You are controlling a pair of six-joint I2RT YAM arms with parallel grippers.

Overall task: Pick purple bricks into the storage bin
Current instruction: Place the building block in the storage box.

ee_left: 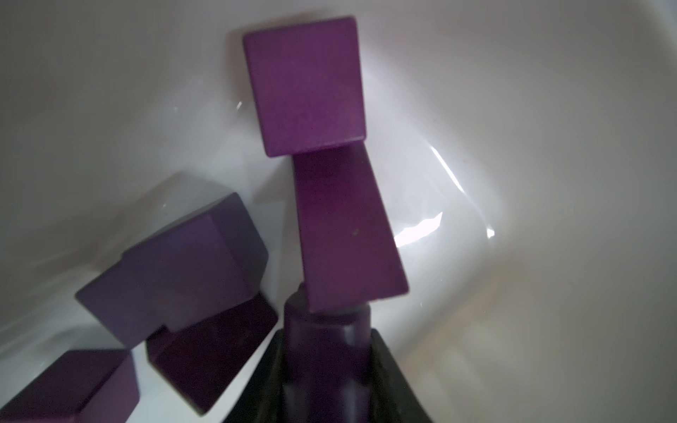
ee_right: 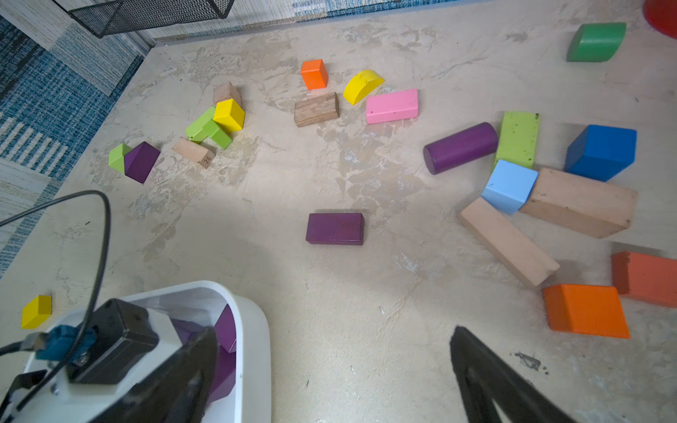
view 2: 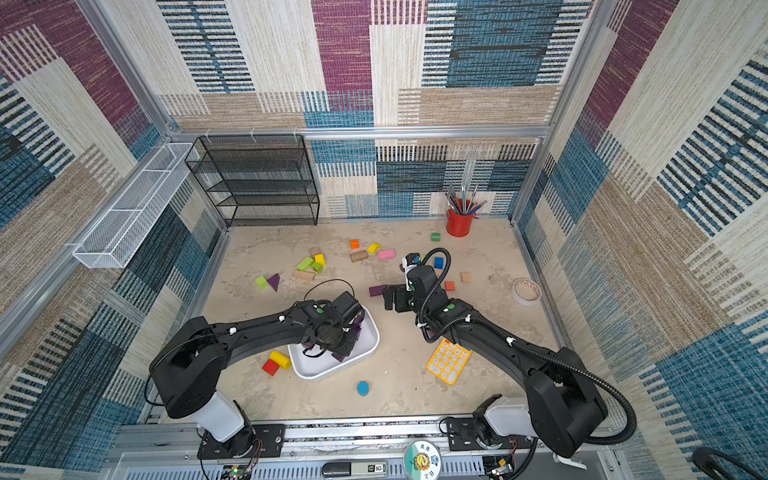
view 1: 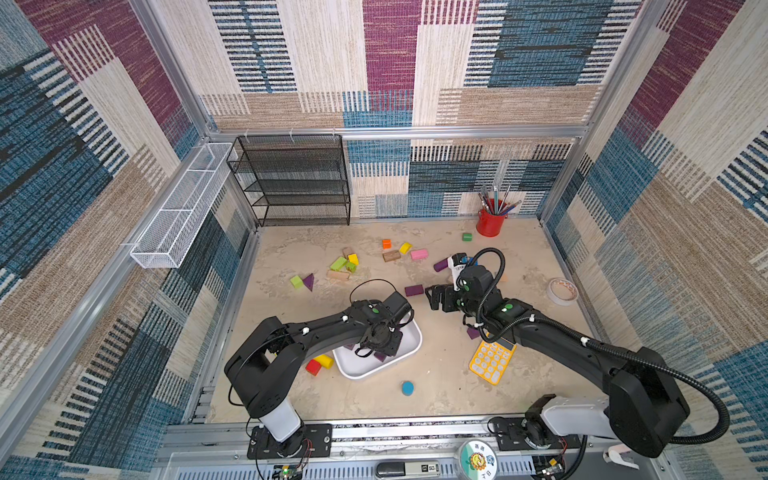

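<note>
Down in the storage bin [view 1: 365, 365], the left claw [ee_left: 327, 338] is clamped on what looks like a rounded purple brick [ee_left: 326, 366], other purple bricks [ee_left: 176, 263] beside it. The right claw [ee_right: 333, 331] gapes empty over the desk [ee_right: 278, 190], a purple bar [ee_right: 335, 229] lying just ahead, untouched.

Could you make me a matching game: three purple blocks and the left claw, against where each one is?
1 purple wooden cylinder
2 flat oblong purple block
3 purple wedge block
4 left claw

A in the white plastic bin, gripping a purple brick
B touching a lime green cube
C alone on the beige table
D beside a lime green bar

Pairs: 1-D, 2-C, 3-B, 4-A
</note>
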